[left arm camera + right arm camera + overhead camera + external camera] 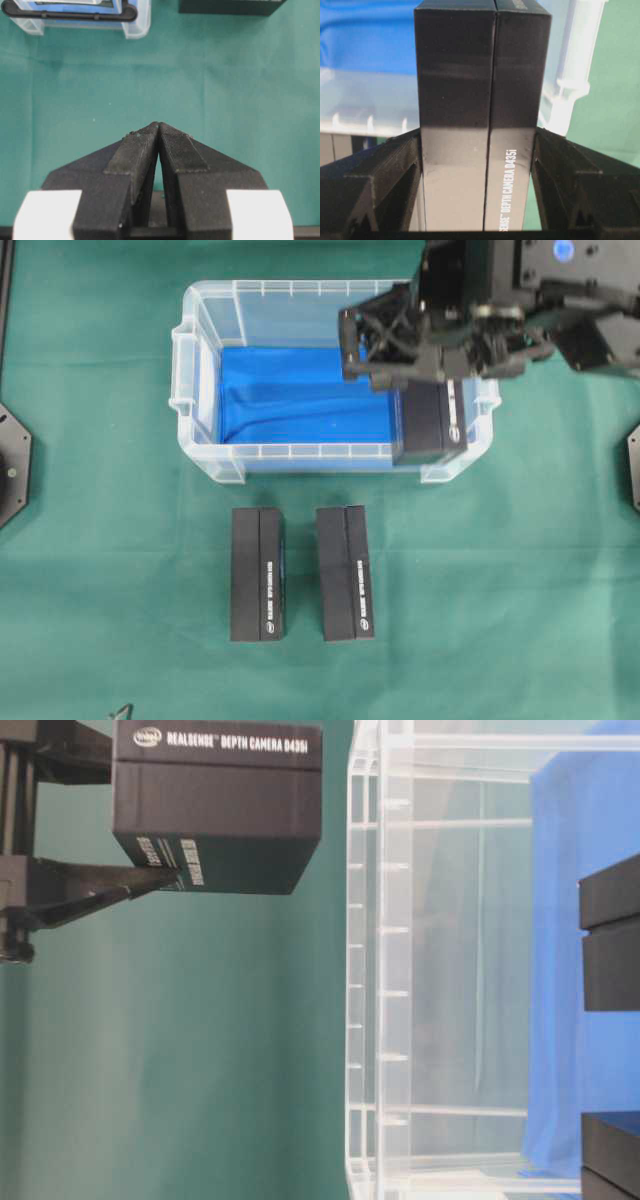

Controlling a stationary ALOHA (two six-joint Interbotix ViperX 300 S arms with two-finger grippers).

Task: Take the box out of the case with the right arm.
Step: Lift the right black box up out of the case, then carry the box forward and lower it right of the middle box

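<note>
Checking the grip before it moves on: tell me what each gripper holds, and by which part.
The right gripper holds a black box, fingers clamping its two long sides near one end. The left gripper holds nothing.

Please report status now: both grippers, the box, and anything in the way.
Right gripper: jaws clamped on black rectangular cardboard box, lifted above clear plastic tub's right end. Left gripper: shut, empty. Two matching black boxes on green cloth in front of tub.

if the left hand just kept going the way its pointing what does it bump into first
Probably the case. In the left wrist view the closed left hand points across bare green cloth, with the tub's corner just left of straight ahead and a black box off to the right. Depth is unclear, so it might slip between them.
</note>
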